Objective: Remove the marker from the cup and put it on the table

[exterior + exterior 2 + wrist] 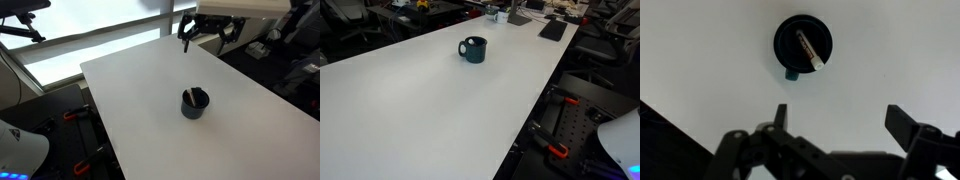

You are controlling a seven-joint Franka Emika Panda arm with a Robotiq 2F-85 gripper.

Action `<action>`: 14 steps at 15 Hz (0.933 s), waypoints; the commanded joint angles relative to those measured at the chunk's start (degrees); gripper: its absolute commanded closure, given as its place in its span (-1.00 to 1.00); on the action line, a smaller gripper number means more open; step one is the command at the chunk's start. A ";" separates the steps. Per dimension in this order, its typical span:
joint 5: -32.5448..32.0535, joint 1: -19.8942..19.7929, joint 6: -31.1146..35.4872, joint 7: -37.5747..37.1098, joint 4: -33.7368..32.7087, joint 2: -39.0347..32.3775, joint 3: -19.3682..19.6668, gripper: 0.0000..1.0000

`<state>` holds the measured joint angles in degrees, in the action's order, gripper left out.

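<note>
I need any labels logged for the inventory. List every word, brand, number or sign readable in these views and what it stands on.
None can be read in any view.
The cup: plain dark, no print shows.
The marker: any print on its barrel is too small to read.
The table: plain white, unmarked.
The clutter at the table's far end: too small and blurred to read.

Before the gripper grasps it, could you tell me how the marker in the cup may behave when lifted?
The marker looks thin and straight, so probably stiff and light. Its likely round body may roll on the smooth table. It leans on the rim of the cup, so a sideways pull might tip that.
</note>
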<state>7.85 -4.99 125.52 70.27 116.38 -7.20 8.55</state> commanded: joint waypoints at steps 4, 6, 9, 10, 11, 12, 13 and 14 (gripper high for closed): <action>-2.30 -1.44 0.39 -1.19 -2.71 -4.16 -2.02 -1.00; -5.62 -1.55 -0.18 1.98 -4.27 -7.27 -2.73 -1.00; -7.35 -2.32 1.05 5.77 -4.99 -10.91 -4.30 -1.00; -6.84 -2.87 1.48 7.86 -5.00 -11.77 -5.04 -1.00; -6.41 -3.39 2.00 9.66 -5.12 -12.64 -5.69 -1.00; -5.85 -3.90 2.18 11.03 -5.24 -13.38 -6.24 -0.93; -5.33 -4.52 2.18 12.57 -5.40 -14.04 -6.81 -0.75; -5.03 -5.07 2.07 13.88 -5.58 -14.56 -7.22 -0.63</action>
<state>1.60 -7.92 127.51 79.82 112.28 -20.32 3.14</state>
